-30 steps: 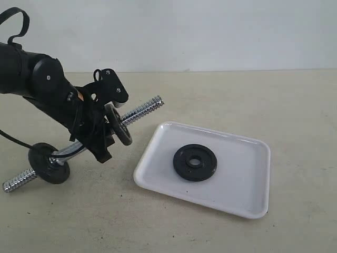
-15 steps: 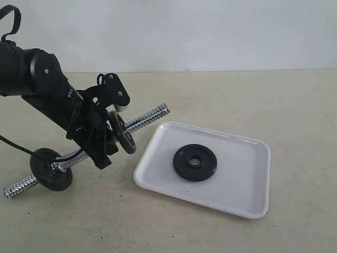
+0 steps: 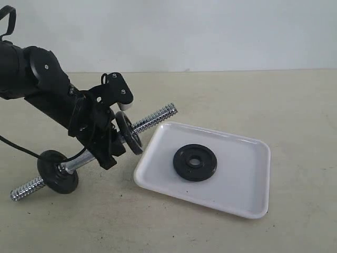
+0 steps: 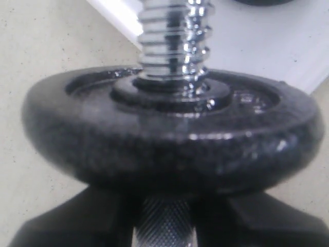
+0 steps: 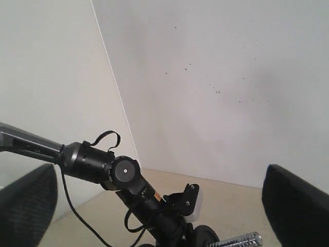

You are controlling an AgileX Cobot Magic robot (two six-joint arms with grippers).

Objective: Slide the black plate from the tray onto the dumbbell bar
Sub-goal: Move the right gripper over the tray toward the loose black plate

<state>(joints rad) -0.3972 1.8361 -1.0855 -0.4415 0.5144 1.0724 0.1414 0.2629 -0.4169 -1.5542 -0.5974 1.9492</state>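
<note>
Well, the left hand (image 3: 105,138) pinches the shiny chrome dumbbell bar (image 3: 155,118), with a rough black disc (image 3: 129,133) just beyond it. The black plate (image 3: 195,162), round with a hole, lies flat in the glossy white tray (image 3: 247,211), ahead of that hand. The right hand (image 5: 162,206) is spread.

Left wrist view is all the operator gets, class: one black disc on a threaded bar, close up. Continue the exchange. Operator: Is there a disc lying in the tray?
Observer: Yes, one black disc lies flat in the white tray, apart from the bar.
Operator: Does the bar carry another disc?
Observer: Yes, a second disc sits near its far, lower end.
Operator: Is the right gripper busy?
Observer: No, the right gripper is open and holds nothing.
</note>
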